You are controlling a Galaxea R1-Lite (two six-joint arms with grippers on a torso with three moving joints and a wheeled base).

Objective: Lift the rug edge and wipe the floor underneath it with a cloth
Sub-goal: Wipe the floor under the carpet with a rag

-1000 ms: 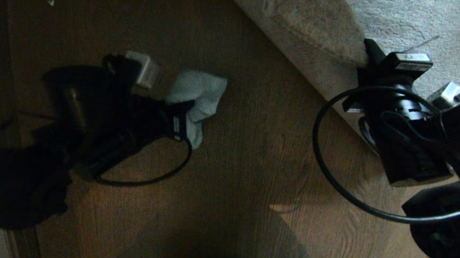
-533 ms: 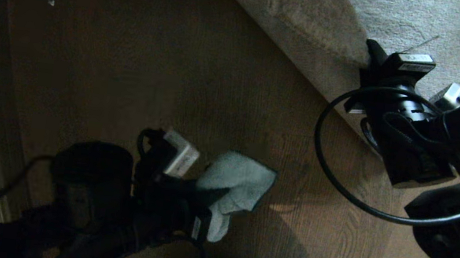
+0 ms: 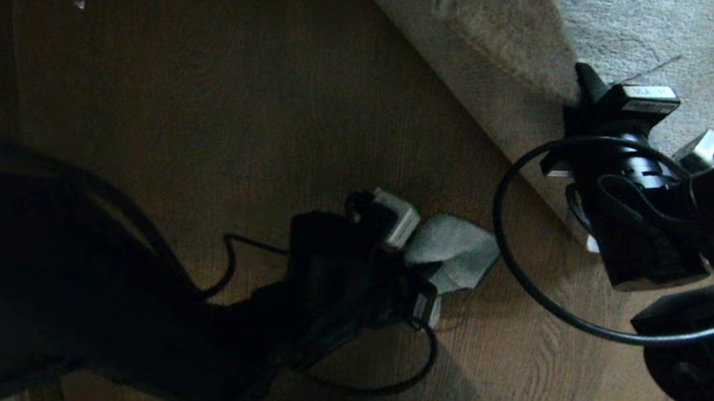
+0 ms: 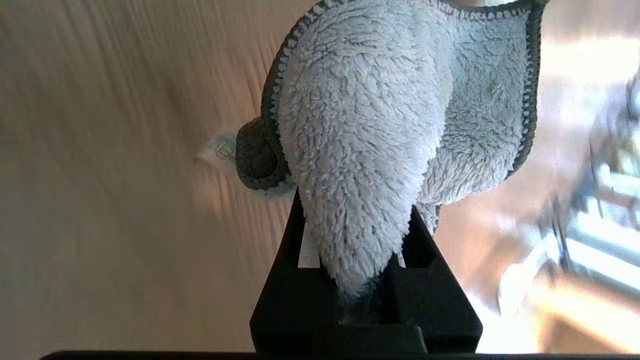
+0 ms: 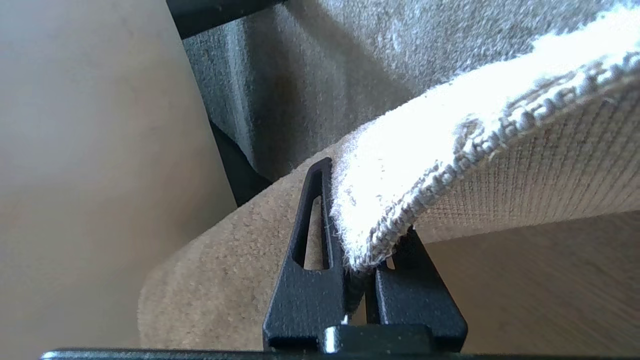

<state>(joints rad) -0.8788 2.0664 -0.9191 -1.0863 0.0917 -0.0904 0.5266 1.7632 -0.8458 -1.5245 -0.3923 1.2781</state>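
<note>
Brown wood floor (image 3: 217, 106) fills the head view. On the right, the right hand (image 5: 367, 272) pinches the rug edge (image 5: 400, 210), lifted off the floor. Left hand (image 4: 367, 295) grips the cloth (image 3: 453, 254) on the planks, near this edge.

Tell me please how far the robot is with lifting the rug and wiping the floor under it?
Done: the right gripper is shut on the rug edge and holds it raised off the floor. In hand: the left gripper is shut on the cloth and carries it close to the lifted edge, on the open planks. Left: wiping the strip beneath the rug, then lowering the rug.
</note>
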